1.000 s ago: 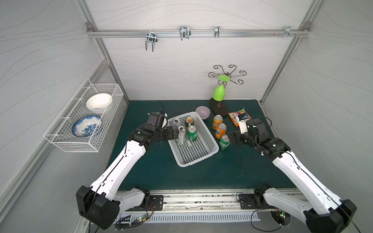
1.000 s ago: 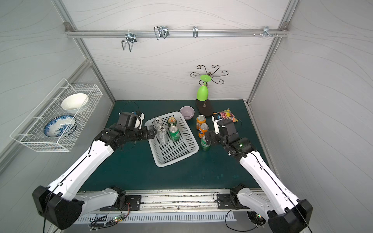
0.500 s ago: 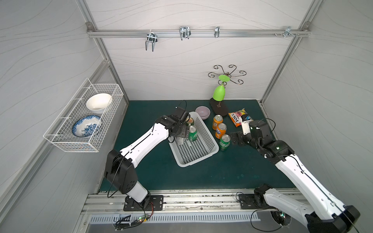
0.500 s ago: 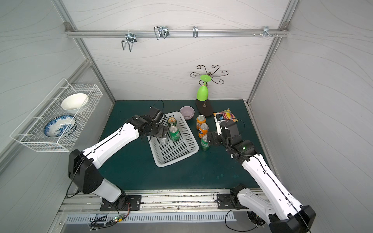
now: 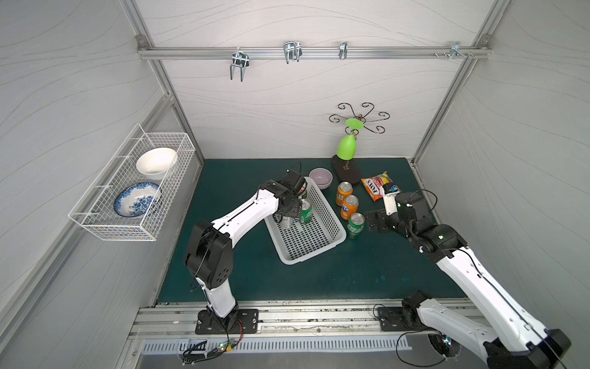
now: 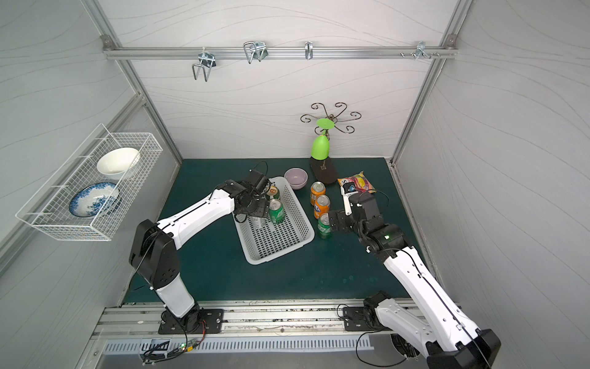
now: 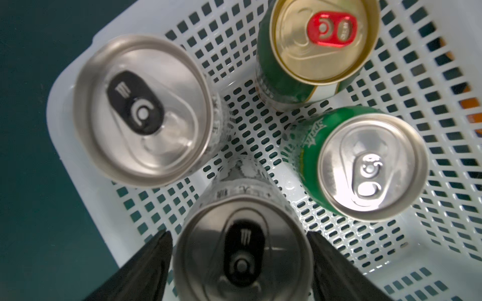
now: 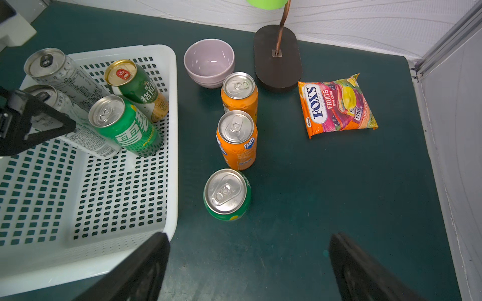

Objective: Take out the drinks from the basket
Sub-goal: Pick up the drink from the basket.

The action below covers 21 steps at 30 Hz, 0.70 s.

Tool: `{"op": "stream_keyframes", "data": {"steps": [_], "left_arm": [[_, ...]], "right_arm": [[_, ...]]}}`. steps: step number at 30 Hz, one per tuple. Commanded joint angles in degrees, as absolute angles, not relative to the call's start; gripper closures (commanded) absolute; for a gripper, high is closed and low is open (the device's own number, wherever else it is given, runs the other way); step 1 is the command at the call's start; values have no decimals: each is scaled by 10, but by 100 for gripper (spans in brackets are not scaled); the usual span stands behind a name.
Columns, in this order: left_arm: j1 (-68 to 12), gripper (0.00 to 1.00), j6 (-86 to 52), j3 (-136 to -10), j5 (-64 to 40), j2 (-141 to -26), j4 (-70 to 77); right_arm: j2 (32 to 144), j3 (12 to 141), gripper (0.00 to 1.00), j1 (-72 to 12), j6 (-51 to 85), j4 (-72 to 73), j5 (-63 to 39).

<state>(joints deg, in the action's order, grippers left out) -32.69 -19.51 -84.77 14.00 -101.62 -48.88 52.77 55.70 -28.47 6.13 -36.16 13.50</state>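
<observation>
— Where has my left gripper [image 7: 237, 235] got to?

— It's down in the basket [image 7: 60, 117], with one finger on each side of a slim silver can [image 7: 242, 263]. The jaws stand barely wider than the can, and I cannot tell whether the pads press it.

— What crowds it?

— The second silver can [image 7: 140, 109] and a green can [image 7: 365, 166] stand close, one to each side (I see slim gaps from my wrist camera). The gold-topped can [image 7: 323, 39] is beyond them. All four are upright at the basket's end toward the back wall.

— And outside?

— There's a far orange can [image 8: 240, 93], a near orange can [image 8: 236, 138] and a second green can [image 8: 227, 195]. They stand in a row on the mat [image 8: 313, 182], just beside the basket's wall. My right gripper [image 8: 249, 234] hangs near that row, its jaws spread wide and holding nothing. A bowl [image 8: 208, 61], a candy bag [image 8: 336, 104] and a stand's dark base [image 8: 277, 60] sit behind.
</observation>
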Motion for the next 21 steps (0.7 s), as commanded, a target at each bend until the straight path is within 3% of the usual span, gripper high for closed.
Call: {"op": "stream_keyframes", "data": {"steps": [1,21], "left_arm": [[-328,18,-192,-878,146,-1032,-471],[-329,47,-177,-868,153,-1032,-460]], "right_arm": [[518,550,1,-281,58,-373,143],[518,549,1,-279,59,-372,140]]}}
